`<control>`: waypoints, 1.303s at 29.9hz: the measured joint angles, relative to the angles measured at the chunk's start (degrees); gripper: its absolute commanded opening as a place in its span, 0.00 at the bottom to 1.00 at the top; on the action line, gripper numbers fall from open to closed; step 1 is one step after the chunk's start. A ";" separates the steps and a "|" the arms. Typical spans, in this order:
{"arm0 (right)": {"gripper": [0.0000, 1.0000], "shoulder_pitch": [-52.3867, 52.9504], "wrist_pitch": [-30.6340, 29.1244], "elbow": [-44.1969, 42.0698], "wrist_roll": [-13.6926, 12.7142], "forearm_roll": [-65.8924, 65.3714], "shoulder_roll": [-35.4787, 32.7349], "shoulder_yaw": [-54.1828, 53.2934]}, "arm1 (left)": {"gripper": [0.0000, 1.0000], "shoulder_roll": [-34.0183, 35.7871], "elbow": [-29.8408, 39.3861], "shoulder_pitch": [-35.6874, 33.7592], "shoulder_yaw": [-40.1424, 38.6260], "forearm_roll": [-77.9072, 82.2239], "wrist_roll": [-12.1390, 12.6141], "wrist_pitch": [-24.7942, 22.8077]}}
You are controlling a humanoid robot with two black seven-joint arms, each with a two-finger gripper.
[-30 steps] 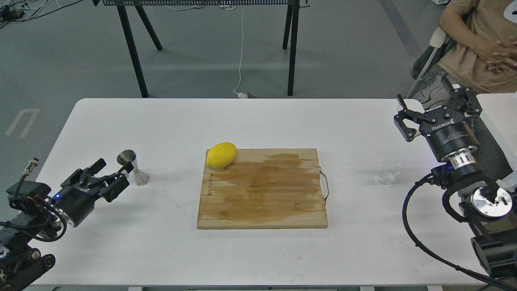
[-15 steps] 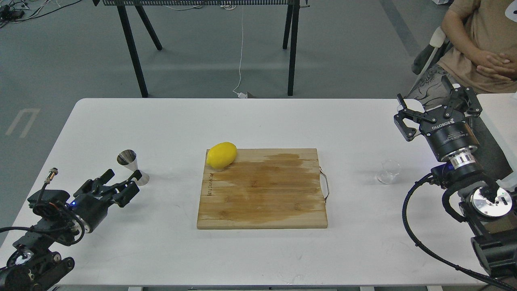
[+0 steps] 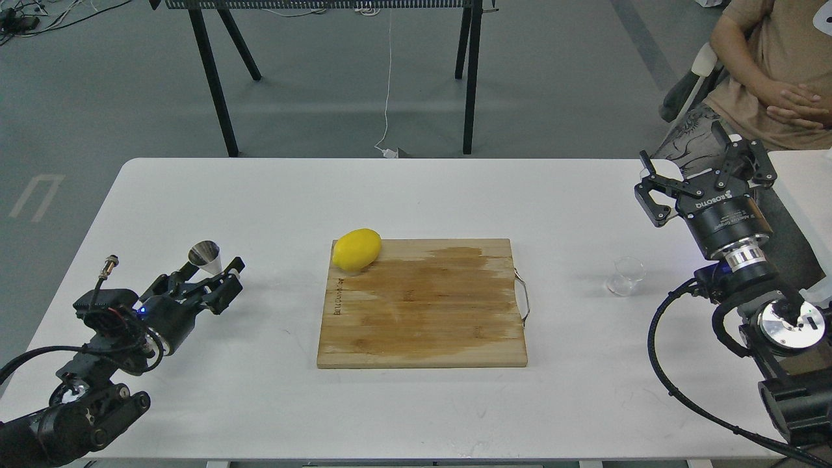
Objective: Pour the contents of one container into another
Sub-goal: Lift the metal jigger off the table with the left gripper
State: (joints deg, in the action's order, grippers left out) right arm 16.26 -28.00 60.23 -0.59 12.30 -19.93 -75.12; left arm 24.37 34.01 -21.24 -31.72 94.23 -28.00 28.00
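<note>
White table [image 3: 416,195], steel jigger [image 3: 205,255] before left end effector [image 3: 214,286]

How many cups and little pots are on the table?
2. The steel jigger stands at the table's left, behind the left gripper. The clear glass cup stands at the right, near the right arm. None looks hidden.
</note>
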 measured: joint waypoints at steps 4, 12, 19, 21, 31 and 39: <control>0.99 0.00 0.00 0.04 0.01 0.00 0.00 -0.11 | 0.95 -1.34 -2.38 -1.03 0.00 0.00 0.00 0.00; 0.99 0.00 0.00 0.06 0.06 0.00 -0.01 -0.12 | 0.87 -3.74 -5.63 -2.33 0.85 0.05 0.00 0.00; 0.99 0.00 0.00 0.06 0.06 0.00 -0.02 -0.12 | 0.78 -5.46 -8.80 -3.96 1.64 -0.11 0.00 0.00; 0.99 0.00 0.00 0.05 0.06 0.00 -0.02 -0.12 | 0.74 -5.77 -9.54 -4.18 1.68 -0.11 0.00 0.00; 0.99 0.00 0.00 -0.11 0.06 0.00 -0.02 -0.12 | 0.52 -6.53 -11.66 -4.50 3.23 -0.16 0.00 0.00; 0.99 -0.07 0.00 -0.20 0.06 0.00 -0.02 -0.12 | 0.26 -6.61 -11.68 -5.07 3.25 -0.19 0.00 0.00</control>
State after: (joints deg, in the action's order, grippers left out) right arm 16.19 -28.00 60.04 -0.53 12.30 -19.95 -75.24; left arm 17.76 22.32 -26.31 -28.47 94.04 -28.00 28.00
